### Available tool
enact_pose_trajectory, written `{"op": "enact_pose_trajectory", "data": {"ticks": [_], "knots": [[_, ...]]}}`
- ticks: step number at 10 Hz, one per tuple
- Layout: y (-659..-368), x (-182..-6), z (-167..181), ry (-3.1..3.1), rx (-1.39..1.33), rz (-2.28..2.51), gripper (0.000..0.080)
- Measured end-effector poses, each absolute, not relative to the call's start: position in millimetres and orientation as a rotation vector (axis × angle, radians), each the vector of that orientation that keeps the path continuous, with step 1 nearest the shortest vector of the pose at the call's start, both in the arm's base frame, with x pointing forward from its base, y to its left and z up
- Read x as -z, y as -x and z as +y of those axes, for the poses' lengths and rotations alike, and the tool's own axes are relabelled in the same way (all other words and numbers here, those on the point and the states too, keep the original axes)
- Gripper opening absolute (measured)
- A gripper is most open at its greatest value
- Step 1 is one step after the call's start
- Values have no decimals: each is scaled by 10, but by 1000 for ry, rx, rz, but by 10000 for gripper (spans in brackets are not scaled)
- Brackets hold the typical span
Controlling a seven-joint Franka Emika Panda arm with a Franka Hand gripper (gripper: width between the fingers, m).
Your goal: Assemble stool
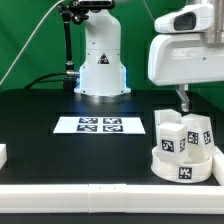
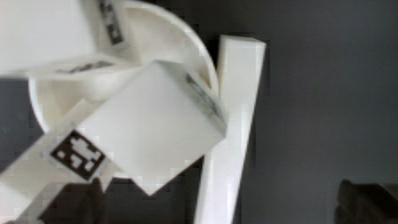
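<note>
The stool's round white seat (image 1: 184,168) lies at the exterior view's right, close to the front white rail. Blocky white legs (image 1: 170,136) with black-and-white tags stand bunched on top of it, another leg (image 1: 199,134) beside the first. My gripper (image 1: 183,106) hangs just above these legs, open, touching nothing. In the wrist view the seat (image 2: 169,45) and a tagged leg (image 2: 151,125) fill the picture beneath me. My dark fingertips (image 2: 71,200) show far apart at the edge, and my gripper (image 2: 217,208) has nothing between them.
The marker board (image 1: 99,125) lies mid-table in front of the arm's base (image 1: 101,70). A long white rail (image 1: 90,189) runs along the front edge and a side rail shows beside the seat in the wrist view. A small white piece (image 1: 3,155) sits at the exterior view's left edge.
</note>
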State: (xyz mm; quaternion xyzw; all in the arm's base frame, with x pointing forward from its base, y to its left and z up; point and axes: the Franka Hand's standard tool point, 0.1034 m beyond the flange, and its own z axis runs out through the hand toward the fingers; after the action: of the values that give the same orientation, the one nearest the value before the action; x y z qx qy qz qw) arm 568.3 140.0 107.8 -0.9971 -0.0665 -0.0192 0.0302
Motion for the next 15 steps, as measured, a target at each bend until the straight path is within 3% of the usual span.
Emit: {"op": "enact_pose_trajectory", "data": {"ticks": [5,12,14,15], "knots": [[-5670,-1006,1428,3004,88,-823,649],[-5631,-799,1302,3016,32,-805,649],[-5627,-773,1270,3019,26,-797,392],[-5628,-774,1270,3020,27,-793,392]]}}
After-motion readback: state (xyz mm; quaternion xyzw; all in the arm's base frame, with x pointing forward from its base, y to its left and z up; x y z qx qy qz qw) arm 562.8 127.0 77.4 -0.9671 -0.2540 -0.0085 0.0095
